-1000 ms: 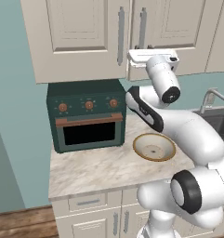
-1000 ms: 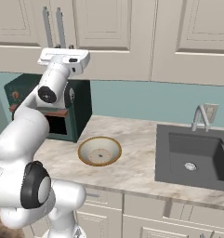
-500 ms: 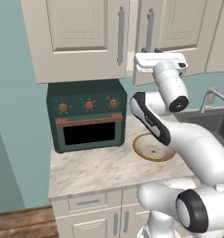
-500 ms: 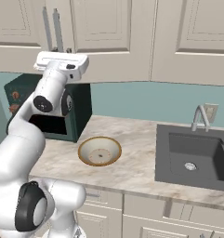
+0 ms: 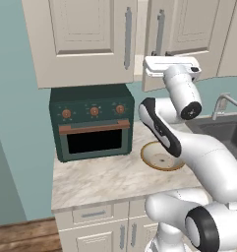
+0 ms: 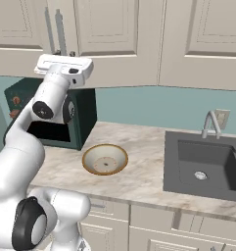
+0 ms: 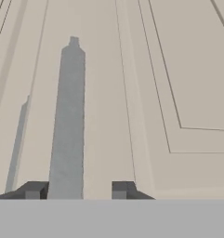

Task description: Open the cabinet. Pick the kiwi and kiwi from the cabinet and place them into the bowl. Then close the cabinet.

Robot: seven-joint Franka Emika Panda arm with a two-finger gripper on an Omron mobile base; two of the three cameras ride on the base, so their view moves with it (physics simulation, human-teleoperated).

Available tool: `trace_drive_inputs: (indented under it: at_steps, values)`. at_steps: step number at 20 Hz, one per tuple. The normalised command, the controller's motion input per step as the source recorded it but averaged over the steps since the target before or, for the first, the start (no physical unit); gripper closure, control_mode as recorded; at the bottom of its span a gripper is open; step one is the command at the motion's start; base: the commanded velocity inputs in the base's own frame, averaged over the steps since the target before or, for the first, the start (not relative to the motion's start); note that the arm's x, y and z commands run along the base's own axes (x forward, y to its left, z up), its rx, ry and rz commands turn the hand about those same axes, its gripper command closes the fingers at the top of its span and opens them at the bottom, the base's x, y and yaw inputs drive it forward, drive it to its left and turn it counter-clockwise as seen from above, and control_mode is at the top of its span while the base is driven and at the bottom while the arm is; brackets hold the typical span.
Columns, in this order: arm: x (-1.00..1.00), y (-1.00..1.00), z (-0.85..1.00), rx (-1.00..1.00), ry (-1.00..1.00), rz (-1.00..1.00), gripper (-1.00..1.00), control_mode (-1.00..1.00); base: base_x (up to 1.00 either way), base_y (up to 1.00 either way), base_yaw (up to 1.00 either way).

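Note:
The cabinet's two cream doors hang above the counter, the left door (image 5: 85, 34) flat and the right door (image 5: 189, 24) swung out a little, with a narrow gap between them. My gripper (image 5: 160, 52) (image 6: 60, 52) is raised to the lower end of the right door's grey bar handle (image 5: 160, 29). In the hand view the handle (image 7: 69, 130) runs up between my fingertips, gripper (image 7: 80, 189) open around it. The bowl (image 5: 162, 156) (image 6: 105, 159), tan-rimmed and pale inside, sits empty on the counter below. The kiwis are hidden behind the doors.
A dark green toaster oven (image 5: 93, 123) (image 6: 21, 93) stands at the counter's left under the cabinet. A dark sink (image 6: 202, 166) with a faucet (image 6: 211, 122) lies to the right. Low drawers (image 5: 93, 214) run beneath the marble counter.
My hand has drawn back and to the right with the handle, and the right door has swung out slightly from the left one. The bowl and oven have not moved.

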Motion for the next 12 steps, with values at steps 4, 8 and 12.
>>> trace_drive_inputs:
  at_steps: [4,8,12]
  values:
    - [-0.44,-1.00,0.59,0.05,0.00,0.06,1.00,-1.00,0.00,0.00,0.00]
    - [-0.55,-1.00,0.51,0.06,-0.01,0.11,1.00,-1.00,0.00,0.00,0.00]
    - [-0.68,-1.00,0.58,0.08,-0.08,0.19,1.00,-1.00,0.00,0.00,0.00]
